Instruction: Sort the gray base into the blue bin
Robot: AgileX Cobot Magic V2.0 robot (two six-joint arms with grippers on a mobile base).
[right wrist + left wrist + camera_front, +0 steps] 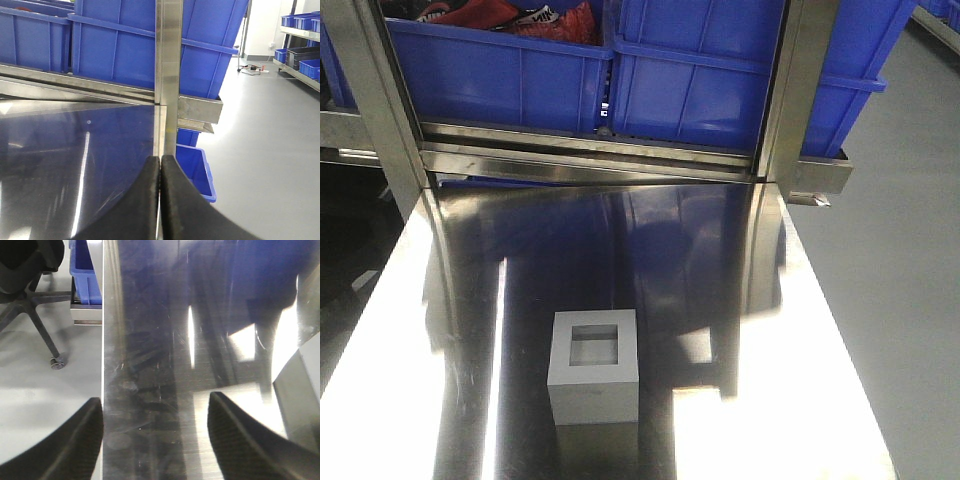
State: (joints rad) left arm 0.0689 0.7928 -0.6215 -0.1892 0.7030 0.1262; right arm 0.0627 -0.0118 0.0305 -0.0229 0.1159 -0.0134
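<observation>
1. Left of the left gripper (155,402), off the table edge, a black swivel office chair (30,295) stood on the gray floor (45,400).
2. The left gripper was released. Its two black fingers (75,440) were spread wide over the polished stainless-steel table (150,340), with nothing between them.
3. The matte gray cube-shaped block (595,365) stood upright on the table, its square recess facing up. In the left wrist view it showed at the right edge (307,390), just right of that gripper's right finger and ahead of it, apart from both fingers.
4. Ahead of the block, beyond the table's far edge, a blue plastic crate holding red and black items (500,80) sat on a steel rack.
5. Right of it on the same rack sat the large bright-blue plastic crate (720,70), well apart from the block.
6. The right gripper (160,162) was clenched, its fingers pressed together and grasping nothing. It pointed along the table's right edge.
7. Straight ahead of it rose a steel upright post (167,75), with the large crate (125,55) behind.
8. Right of and below that gripper, a small blue bin (197,172) sat on the floor.
</observation>
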